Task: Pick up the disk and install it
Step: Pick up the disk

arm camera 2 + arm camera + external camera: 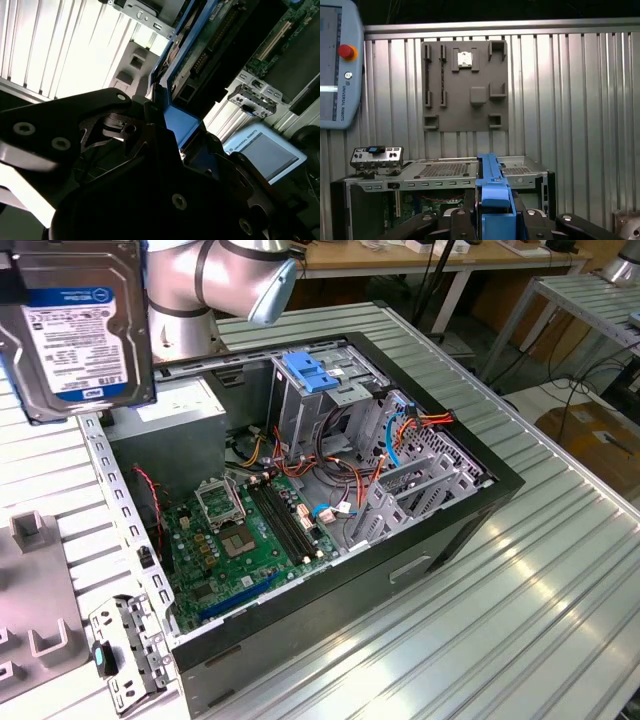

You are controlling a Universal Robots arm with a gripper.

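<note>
Between the fingers of the gripper, the disk is being held clamped by its blue side rails, hanging just above the open computer case; beyond it, a grey plate is lying on the ribbed table.

- Ribbed silvery metal tabletop spreads across the lower right of the frame.
- Pale wooden desk along the top edge.
- Brown cardboard sheet on the floor, far right.

Metal disk, shiny ribbed metal table
</note>
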